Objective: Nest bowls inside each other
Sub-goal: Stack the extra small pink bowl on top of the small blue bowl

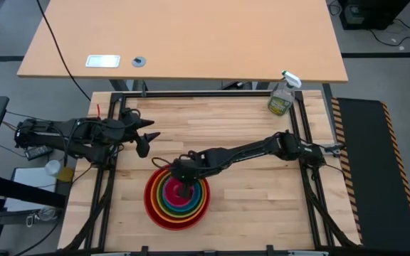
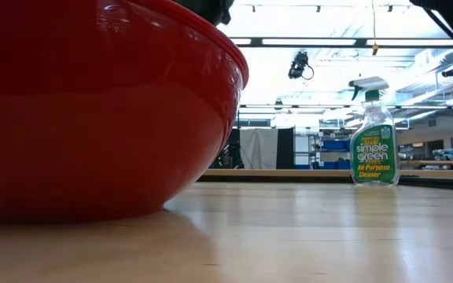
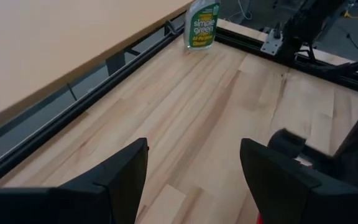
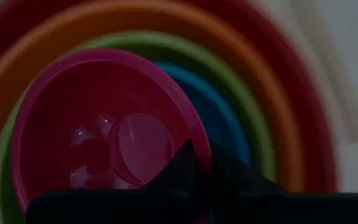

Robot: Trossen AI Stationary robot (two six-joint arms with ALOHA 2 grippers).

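Note:
The bowls stand nested on the table's near middle: red [image 1: 153, 210] outermost, then orange [image 4: 166, 15], green [image 4: 229, 74] and blue [image 4: 225, 118]. The magenta bowl [image 4: 92, 124] lies innermost, off-centre and tilted. My right gripper [image 1: 184, 186] reaches down over the stack and is shut on the magenta bowl. My left gripper [image 1: 148, 139] hangs open above the table's left part, with nothing between its fingers [image 3: 123, 180]. In the low view the red bowl [image 2: 93, 102] rests on its base on the wood. My right gripper holds the magenta bowl by its rim [image 4: 194, 140], on the side toward the blue bowl. One finger stands inside the bowl and one outside. The fingers slant down from above. The bowl sits tilted inside the blue bowl; whether its base rests there cannot be seen.
A clear spray bottle [image 1: 282, 96] with a green label stands at the table's far right corner. A black frame rail [image 3: 104, 93] runs along the far edge, with a tan desk [image 1: 191, 35] behind it. Bare wood lies between the bowls and the bottle.

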